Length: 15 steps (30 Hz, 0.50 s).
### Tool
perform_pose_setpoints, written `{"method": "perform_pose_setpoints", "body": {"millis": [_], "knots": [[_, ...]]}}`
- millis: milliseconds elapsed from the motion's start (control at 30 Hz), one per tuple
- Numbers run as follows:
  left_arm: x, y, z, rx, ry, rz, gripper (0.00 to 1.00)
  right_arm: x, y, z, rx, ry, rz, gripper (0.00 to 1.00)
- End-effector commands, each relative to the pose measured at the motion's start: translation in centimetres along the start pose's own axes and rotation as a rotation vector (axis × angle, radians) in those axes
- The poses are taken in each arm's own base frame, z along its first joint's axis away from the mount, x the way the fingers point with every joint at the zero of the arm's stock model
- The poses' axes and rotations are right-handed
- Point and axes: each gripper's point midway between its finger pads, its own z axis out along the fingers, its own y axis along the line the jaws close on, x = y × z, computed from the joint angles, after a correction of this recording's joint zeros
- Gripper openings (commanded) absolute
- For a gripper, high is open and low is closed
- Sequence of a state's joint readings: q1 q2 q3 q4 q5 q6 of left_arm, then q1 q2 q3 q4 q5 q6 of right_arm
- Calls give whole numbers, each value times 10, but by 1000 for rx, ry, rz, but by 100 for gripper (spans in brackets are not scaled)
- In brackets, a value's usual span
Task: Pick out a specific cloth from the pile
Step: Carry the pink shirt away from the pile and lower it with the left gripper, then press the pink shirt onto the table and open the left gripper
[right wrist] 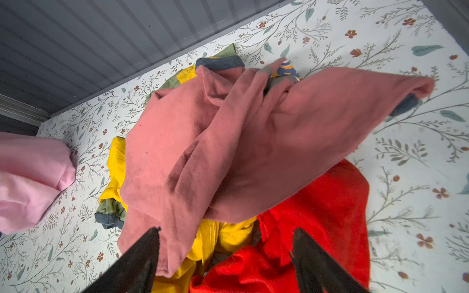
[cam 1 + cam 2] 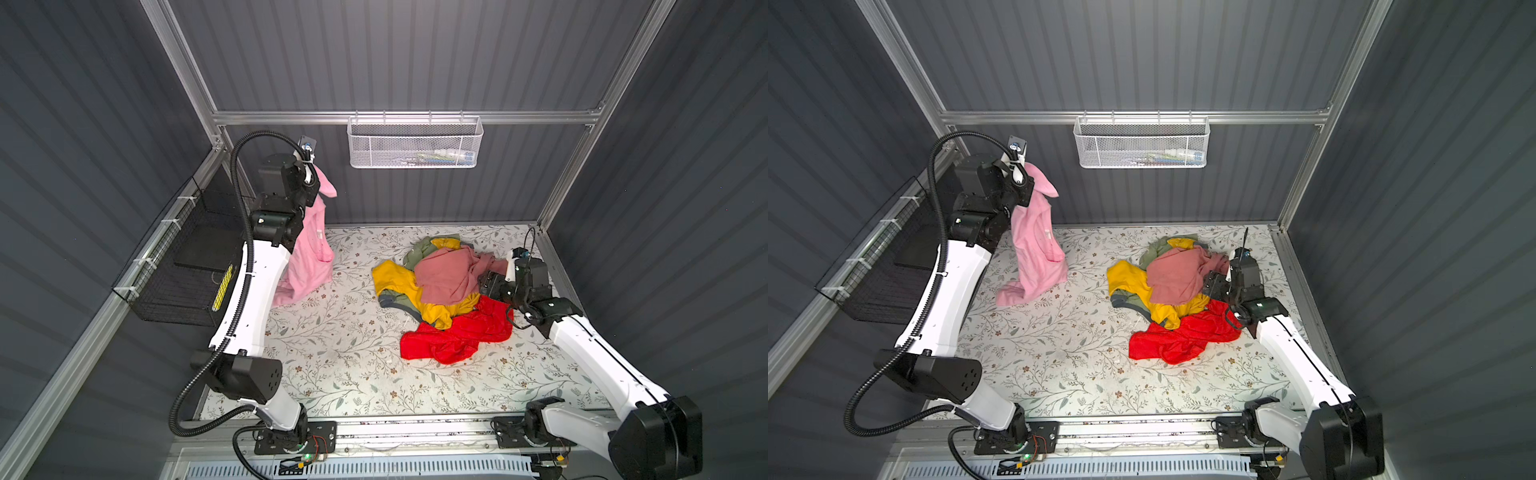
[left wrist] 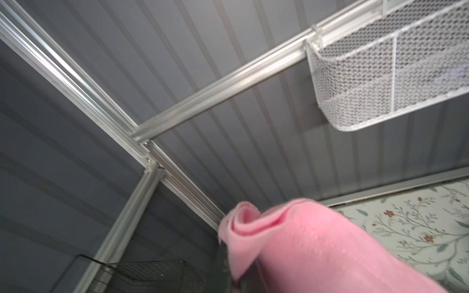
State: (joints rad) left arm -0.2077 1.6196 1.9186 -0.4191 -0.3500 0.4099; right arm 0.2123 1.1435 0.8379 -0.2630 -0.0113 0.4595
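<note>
At far left, the left claw [image 2: 310, 178] is clamped on the soft pink cloth [image 2: 309, 253] hanging limp, while the right claw [image 1: 225, 230] stands wide open at the crumpled pile [image 2: 440, 282].

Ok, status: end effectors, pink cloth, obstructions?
Left end effector shut on the pink cloth, held up apart from the pile. Right end effector open at the pile. Nothing seen blocking.
</note>
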Motion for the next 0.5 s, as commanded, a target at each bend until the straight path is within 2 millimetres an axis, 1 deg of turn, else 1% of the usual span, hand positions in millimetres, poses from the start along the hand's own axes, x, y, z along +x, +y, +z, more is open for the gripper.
{"method": "perform_pose_setpoints", "body": {"millis": [0,67,133,233,333,467], "knots": [[4,2,-8,13,-11,-130,0,-7,3,-4,4,-15,-16,81],[24,3,-4,7,34,-177,0,-7,4,-4,4,-12,-18,81],[44,9,-1,-7,75,-227,0,-6,4,-4,2,-9,-16,81],[78,16,4,-29,155,-264,0,-5,4,-4,2,-6,-19,81],[118,10,11,-46,260,-238,0,-5,6,-2,-6,2,-22,81],[173,-5,13,-68,391,-178,0,-4,10,1,-12,11,-32,81]]}}
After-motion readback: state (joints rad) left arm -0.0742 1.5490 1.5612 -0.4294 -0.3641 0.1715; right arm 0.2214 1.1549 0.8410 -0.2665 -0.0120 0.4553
